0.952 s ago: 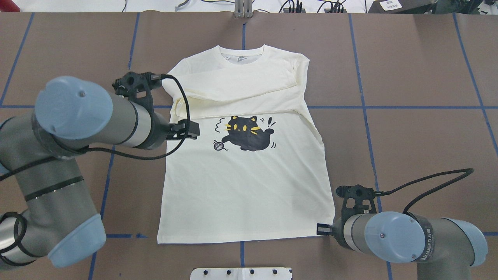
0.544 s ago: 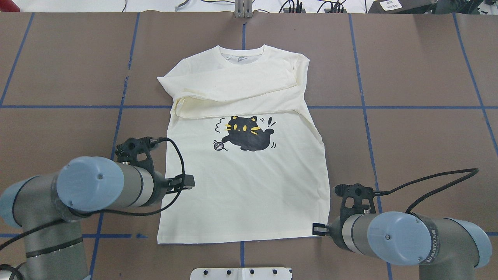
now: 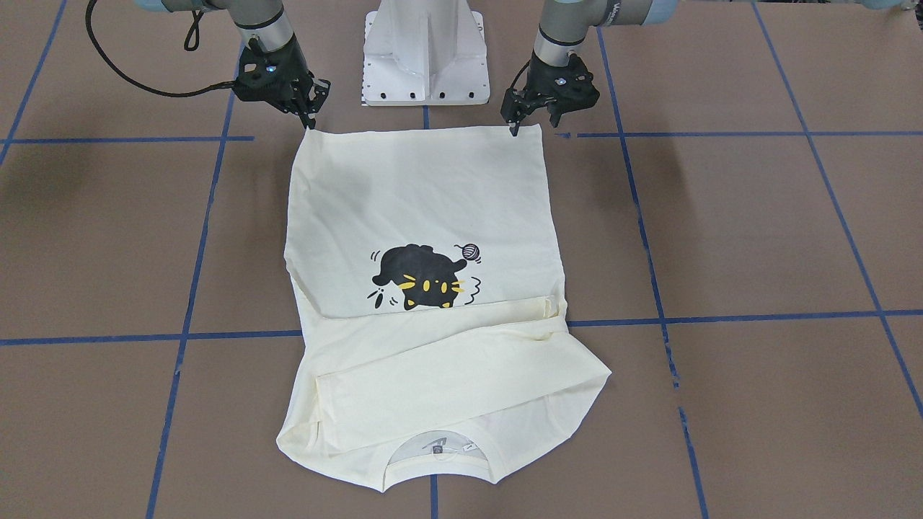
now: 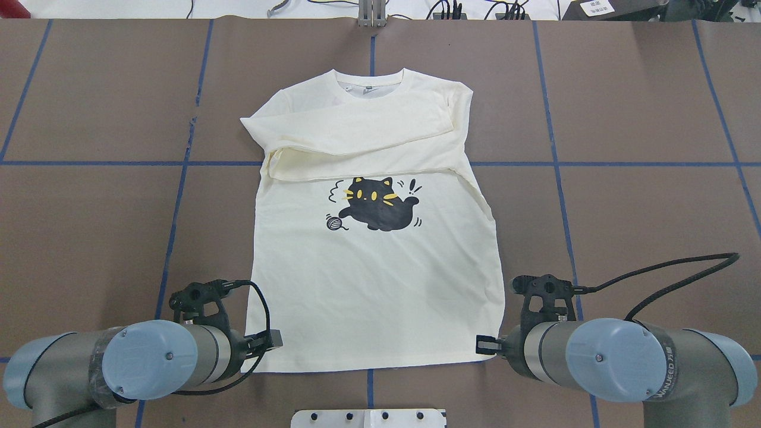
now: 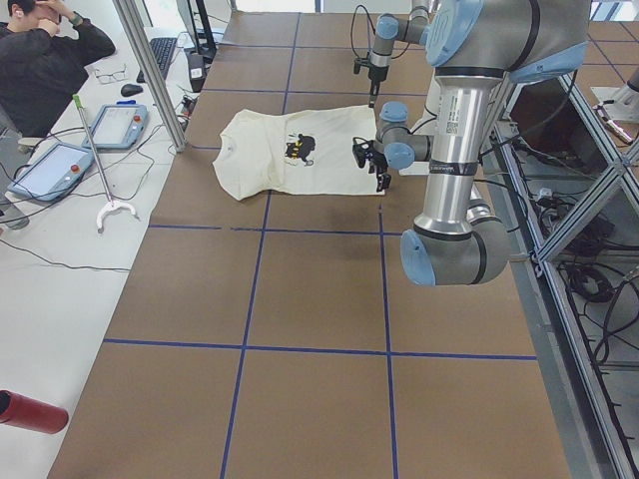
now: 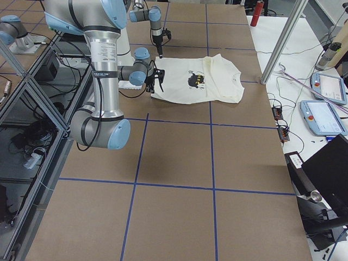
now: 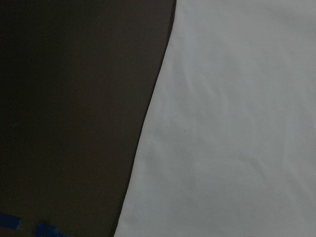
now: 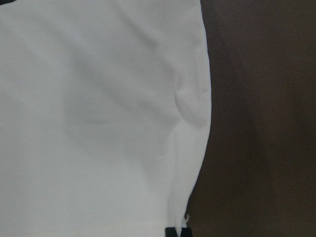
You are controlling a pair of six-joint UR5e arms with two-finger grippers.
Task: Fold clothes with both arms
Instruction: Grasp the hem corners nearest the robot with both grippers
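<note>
Shirt (image 4: 374, 285): one, flat on worktop (image 4: 624, 208).
Left pincer (image 4: 276, 343): one, spread, lower-left hem corner.
Right pincer (image 4: 478, 345): one, closed, lower-right hem corner.

A cream shirt (image 4: 374, 285) lies flat on the brown desk (image 4: 642, 214). Its neck points away from the robot. Both sleeves are folded across the chest, just above the black cat (image 4: 379, 205) picture. The left pincer (image 4: 272, 343) is over the shirt's left edge, near the bottom hem. The right pincer (image 4: 483, 345) is over the shirt's bottom right corner. Blue tape lines (image 4: 648, 163) cross the desk around the shirt.
</note>
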